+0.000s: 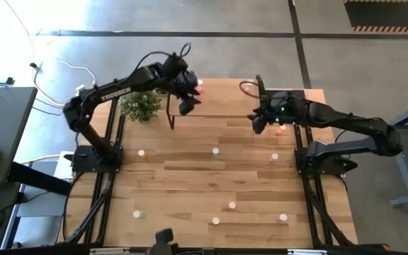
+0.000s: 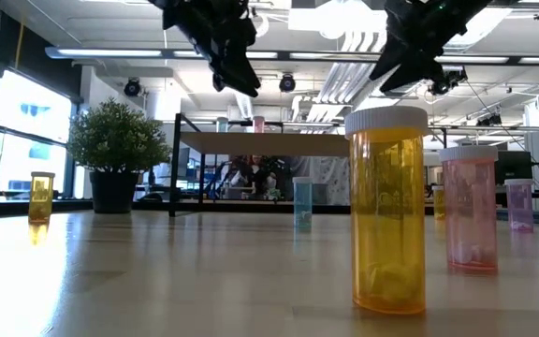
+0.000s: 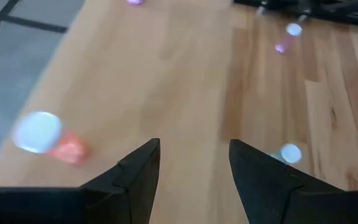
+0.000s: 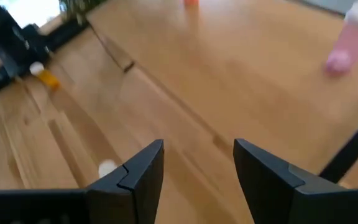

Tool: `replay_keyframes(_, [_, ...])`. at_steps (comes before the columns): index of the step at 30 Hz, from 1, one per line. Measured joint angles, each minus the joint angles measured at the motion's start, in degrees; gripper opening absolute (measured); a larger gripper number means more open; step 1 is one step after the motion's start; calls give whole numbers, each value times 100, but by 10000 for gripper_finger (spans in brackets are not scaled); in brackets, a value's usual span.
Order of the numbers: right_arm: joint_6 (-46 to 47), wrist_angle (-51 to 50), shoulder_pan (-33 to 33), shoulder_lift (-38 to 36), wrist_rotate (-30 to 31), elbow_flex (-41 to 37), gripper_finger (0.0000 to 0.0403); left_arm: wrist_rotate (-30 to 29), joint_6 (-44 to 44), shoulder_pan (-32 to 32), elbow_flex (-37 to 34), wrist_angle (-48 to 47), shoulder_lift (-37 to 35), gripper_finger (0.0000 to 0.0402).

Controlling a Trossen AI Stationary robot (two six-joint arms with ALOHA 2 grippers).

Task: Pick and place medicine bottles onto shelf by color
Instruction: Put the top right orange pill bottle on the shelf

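I am a two-armed robot at a slatted wooden table [image 1: 190, 177]. White lettering on my left arm [image 1: 112, 92] reads "TROSSEN". No label on any bottle can be read.

My left gripper [image 1: 188, 105] hangs above the shelf [image 1: 211, 99], at the far side of the table beside a green potted plant [image 1: 140, 105]. Its fingers [image 3: 135, 171] stand parted and hold nothing. My right gripper [image 1: 259, 122] hangs over the shelf's right end, fingers [image 4: 138, 171] likewise parted and empty.

Medicine bottles stand scattered across the table, well apart from one another. From above I see an orange bottle [image 1: 142, 153] on the left, a white-capped bottle [image 1: 215, 150] near the middle, a pink bottle [image 1: 274, 157] on the right, and a pale bottle [image 1: 138, 213] nearer the front. From table height, a tall orange bottle [image 2: 387, 211] stands closest, with a pink bottle [image 2: 470, 211] just behind it and a pale green bottle [image 2: 302, 203] farther back, before the shelf. At least one pink bottle [image 2: 258, 124] stands on the shelf top.
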Motion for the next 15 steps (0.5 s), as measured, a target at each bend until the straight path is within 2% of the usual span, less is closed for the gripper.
replay_keyframes(7, [511, -750, 662, 0, 544, 0, 185, -3, -443, -538, -1268, 1004, -943, 184])
replay_keyframes(15, [1237, -1716, 1063, -2, 1664, 0, 185, -21, -759, -1390, -2169, 1625, -1717, 184])
